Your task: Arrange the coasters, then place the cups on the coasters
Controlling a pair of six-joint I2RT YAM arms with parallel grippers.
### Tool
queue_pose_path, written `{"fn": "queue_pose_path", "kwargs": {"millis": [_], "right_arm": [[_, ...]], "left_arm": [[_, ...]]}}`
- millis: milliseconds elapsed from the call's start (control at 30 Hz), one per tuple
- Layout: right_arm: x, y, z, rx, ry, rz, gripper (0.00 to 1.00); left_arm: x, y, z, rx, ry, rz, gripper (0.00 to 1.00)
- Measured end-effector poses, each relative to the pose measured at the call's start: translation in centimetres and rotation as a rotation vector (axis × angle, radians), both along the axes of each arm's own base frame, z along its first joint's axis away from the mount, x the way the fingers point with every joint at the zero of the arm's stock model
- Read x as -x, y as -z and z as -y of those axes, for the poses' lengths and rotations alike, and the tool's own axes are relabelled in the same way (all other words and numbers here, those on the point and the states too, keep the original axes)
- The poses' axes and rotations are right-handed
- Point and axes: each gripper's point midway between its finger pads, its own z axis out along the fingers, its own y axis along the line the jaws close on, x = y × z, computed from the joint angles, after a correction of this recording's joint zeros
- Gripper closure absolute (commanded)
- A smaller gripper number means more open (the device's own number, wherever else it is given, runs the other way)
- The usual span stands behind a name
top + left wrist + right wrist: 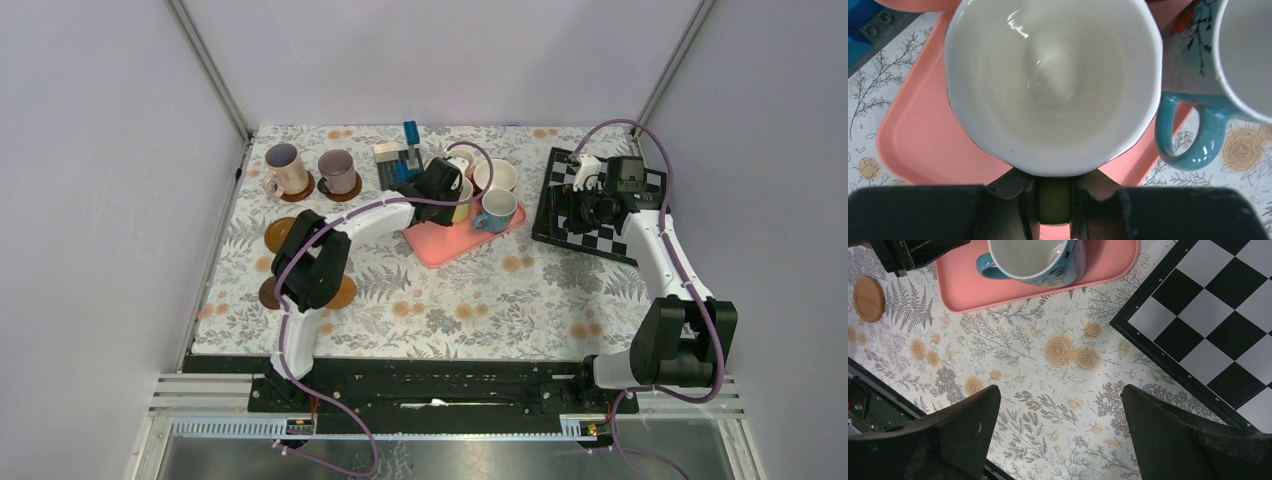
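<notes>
Left claw: clamped on handle, apparently yellow-green, of cup; outer wall hidden just ahead. Right claw: jaws wide apart.

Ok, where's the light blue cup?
Top view: the light blue cup sits at the right end of the pink tray, beside the yellow cup, with the white cup just behind.

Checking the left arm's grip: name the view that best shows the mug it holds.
Left wrist: the yellow mug fills the frame, its handle pinched in the left gripper. Top external shows only a yellow sliver beside the gripper; right wrist does not show it.
</notes>
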Motion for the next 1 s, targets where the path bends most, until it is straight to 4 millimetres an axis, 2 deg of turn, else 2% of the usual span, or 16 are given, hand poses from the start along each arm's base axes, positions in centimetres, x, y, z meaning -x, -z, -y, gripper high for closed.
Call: {"fn": "queue_pose_path", "kwargs": {"millis": [333,700,900,1000], "right_arm": [[0.0,0.0,0.0,0.0,0.0,-0.001,0.02],[0.1,-0.1,-0.3,-0.012,-0.015,0.003,0.02],[0.4,-0.6,-0.8,-0.037,-0.039,0.016,0.02],[0.5,-0.8,-1.0,-0.048,-0.049,0.023,0.02]], "left_arm": [[1.5,-1.1,-1.9,-0.002,0.03,0.022,1.0],[3.6,-5.2,-4.1,0.036,0.134,0.087,1.0],[4.8,-9.1,-8.4,0.081,0.183,0.127,1.0],[5.1,-11.1,-11.7,0.125,0.181,0.149,1.0]]}}
